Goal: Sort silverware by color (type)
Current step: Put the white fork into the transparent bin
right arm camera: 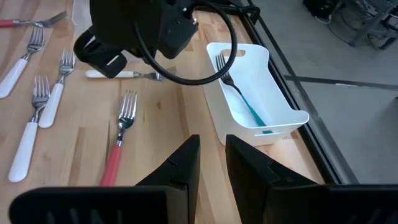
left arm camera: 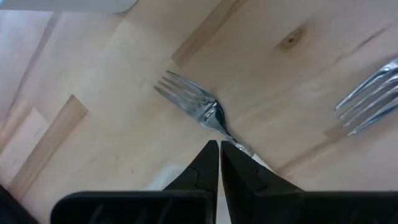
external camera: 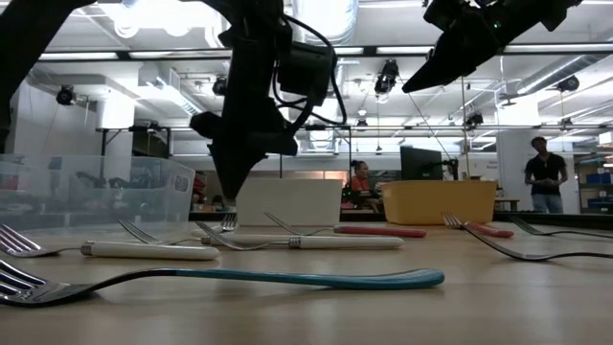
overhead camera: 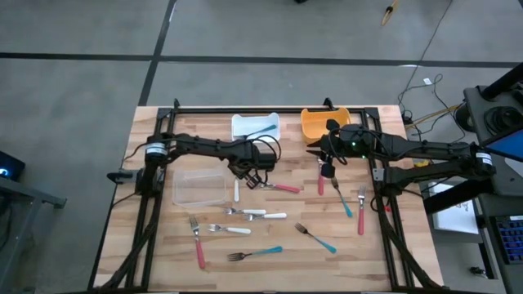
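My left gripper is shut and points steeply down over the neck of a white-handled fork. That fork lies flat on the table beside the clear bin. In the low view the fingertips stand a little above the table. My right gripper hangs high over the table's far right part, open by a narrow gap with nothing in it. Several more forks lie flat on the wood: white-handled, red-handled and teal-handled. One teal fork lies in the white bin.
An orange bin stands at the far edge beside the white bin. A red fork lies right of my left gripper. More red and teal forks lie under the right arm. People stand in the room beyond the table.
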{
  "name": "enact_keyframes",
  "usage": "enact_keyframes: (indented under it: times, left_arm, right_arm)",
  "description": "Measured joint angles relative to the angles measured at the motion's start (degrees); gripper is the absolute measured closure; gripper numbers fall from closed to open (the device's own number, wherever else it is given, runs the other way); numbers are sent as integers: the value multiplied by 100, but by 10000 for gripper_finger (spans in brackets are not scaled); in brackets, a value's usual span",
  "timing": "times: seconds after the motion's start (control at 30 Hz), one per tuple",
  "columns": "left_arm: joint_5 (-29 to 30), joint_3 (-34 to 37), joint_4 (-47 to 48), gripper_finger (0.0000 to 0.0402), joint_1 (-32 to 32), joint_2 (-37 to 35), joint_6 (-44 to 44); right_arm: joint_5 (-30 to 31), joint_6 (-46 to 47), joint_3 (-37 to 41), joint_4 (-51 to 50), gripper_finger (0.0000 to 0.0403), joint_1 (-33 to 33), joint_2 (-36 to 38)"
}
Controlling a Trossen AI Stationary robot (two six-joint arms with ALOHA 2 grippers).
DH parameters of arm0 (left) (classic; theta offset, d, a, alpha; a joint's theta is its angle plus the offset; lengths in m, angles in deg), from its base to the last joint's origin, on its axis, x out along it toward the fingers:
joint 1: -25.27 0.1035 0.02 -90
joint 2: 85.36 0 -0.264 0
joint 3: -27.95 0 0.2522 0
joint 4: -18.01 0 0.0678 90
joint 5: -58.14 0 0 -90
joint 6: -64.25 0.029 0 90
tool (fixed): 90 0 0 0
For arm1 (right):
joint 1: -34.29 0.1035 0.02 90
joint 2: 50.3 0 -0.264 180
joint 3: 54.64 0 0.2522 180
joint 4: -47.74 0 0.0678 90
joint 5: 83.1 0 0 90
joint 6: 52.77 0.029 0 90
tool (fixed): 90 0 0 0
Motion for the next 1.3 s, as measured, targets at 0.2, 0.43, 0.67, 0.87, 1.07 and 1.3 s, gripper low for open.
enact_keyframes:
  times: [0.2, 0.43, 0.67, 0.87, 1.07, 1.3]
  left_arm:
    - [-221, 221, -155, 401, 0, -2, -105]
    - [-283, 369, -331, 360, 0, -2, -172]
    - [-286, 531, -453, 307, 0, -7, -311]
    - [-374, 672, -546, 283, -1, -7, -433]
    - [-512, 686, -809, 281, -4, -7, -420]
    - [-651, 906, -1088, 281, -3, -10, -474]
  right_arm:
    - [-1, 2, 2, -2, 335, 0, -2]
    - [-2, 2, 2, -2, 335, 0, -2]
    - [-4, 0, 10, -3, 335, 0, -2]
    - [-4, -41, 36, -2, 335, 0, -2]
    - [-4, -71, 39, 2, 335, 0, -2]
    - [-4, -85, 39, 2, 335, 0, -2]
